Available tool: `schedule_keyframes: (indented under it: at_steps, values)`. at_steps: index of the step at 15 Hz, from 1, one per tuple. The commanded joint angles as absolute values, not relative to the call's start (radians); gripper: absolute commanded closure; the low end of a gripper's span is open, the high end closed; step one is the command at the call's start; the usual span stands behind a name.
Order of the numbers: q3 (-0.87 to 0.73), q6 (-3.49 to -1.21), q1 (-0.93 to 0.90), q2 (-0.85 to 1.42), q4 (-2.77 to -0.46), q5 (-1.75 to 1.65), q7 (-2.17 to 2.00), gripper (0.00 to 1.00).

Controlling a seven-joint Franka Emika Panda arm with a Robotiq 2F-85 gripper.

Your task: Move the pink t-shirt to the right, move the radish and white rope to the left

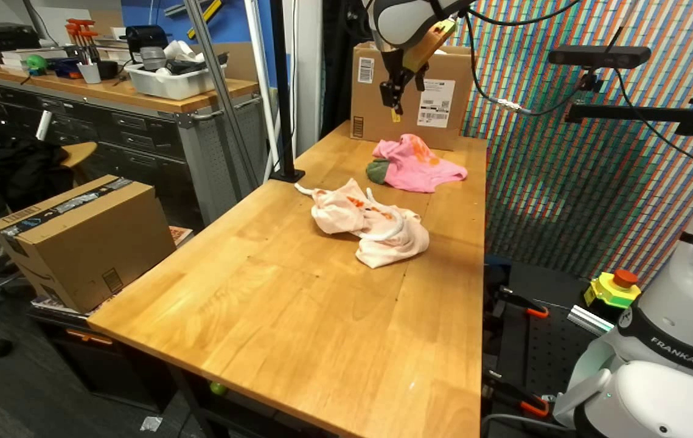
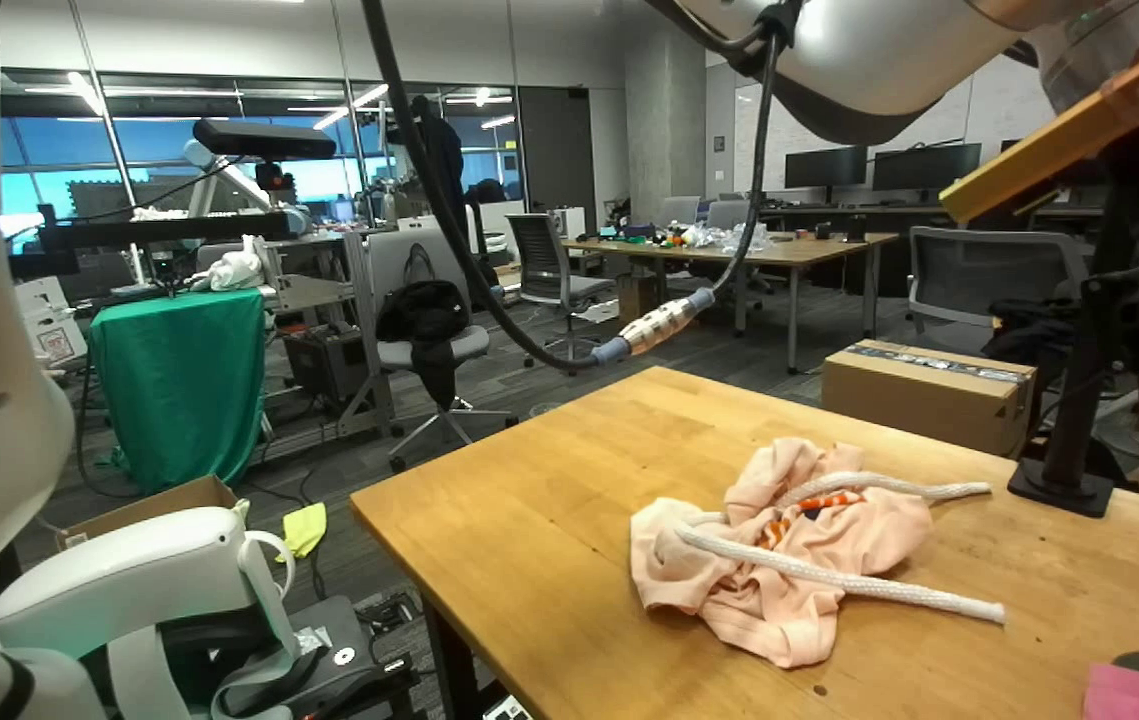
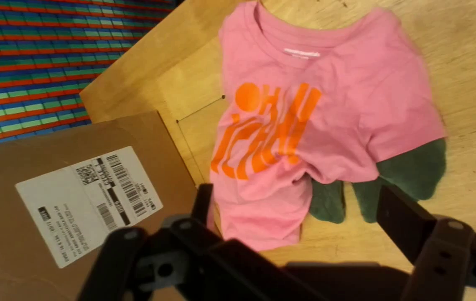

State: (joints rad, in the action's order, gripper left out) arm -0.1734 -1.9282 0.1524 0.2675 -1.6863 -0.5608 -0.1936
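Shirt (image 3: 334,125) beneath released fingers (image 3: 404,223)

Step in hand, judged: the shirt part. The shirt lies at the end of the table (image 1: 334,316) near the box (image 1: 408,126), so that part may be all but done; cannot be sure.

Probable radish (image 3: 417,169): only dark green leaves (image 3: 329,202) show, poking from under the hem; the rest is hidden, perhaps by the shirt. Rope (image 2: 849,581) rests in a U over the pale cloth (image 2: 779,625), shirt at about 4 o'clock from it in an exterior view.

Next move, judged: draw the shirt off the leaves, or go down on them and take the radish left; then the rope.

Fingers: spread wide, nothing between them, above the shirt and apart from it. In the wrist view the shirt sits at 12 o'clock of the gap, leaves nearest the 3 o'clock finger, box at 9 o'clock.
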Motion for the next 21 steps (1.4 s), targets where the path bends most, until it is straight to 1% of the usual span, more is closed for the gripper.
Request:
schedule_keyframes:
  at_steps: [1, 10, 16, 21]
  values:
    - [-0.144, -1.931, 0.132, 0.251, -1.713, -0.496, -0.081, 0.0]
    - [-0.07, -1.917, 0.13, 0.292, -1.698, -0.367, 0.374, 0.0]
    - [-0.057, -1.931, 0.167, 0.333, -1.699, -0.309, 0.703, 0.0]
    - [-0.064, -1.948, 0.198, 0.369, -1.699, -0.237, 0.843, 0.0]
